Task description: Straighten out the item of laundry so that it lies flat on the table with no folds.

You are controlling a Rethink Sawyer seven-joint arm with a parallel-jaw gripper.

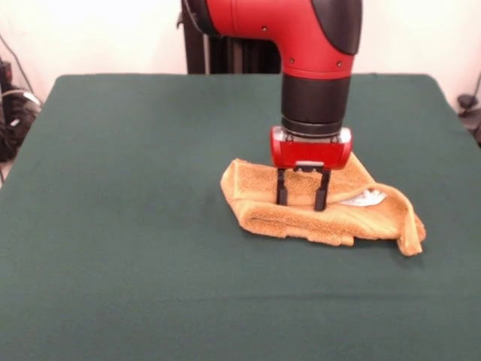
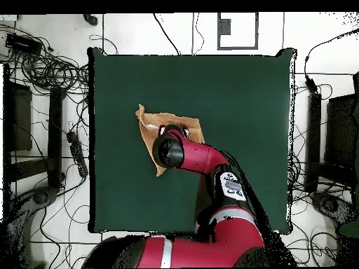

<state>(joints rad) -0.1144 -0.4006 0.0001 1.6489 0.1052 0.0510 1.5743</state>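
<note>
The orange-tan towel (image 1: 316,214) lies folded and rumpled on the dark green table (image 1: 113,226), white tag (image 1: 366,198) up.

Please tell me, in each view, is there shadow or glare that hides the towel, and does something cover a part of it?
Front view: even light, no glare; the towel shows clearly, with soft shadow in its folds, and the open gripper stands in front of its middle. Overhead view: no glare on the table, but the arm covers a large part of the towel, so only its edges show.

Only the rumpled towel (image 1: 316,207) interrupts the table (image 1: 120,226).
</note>
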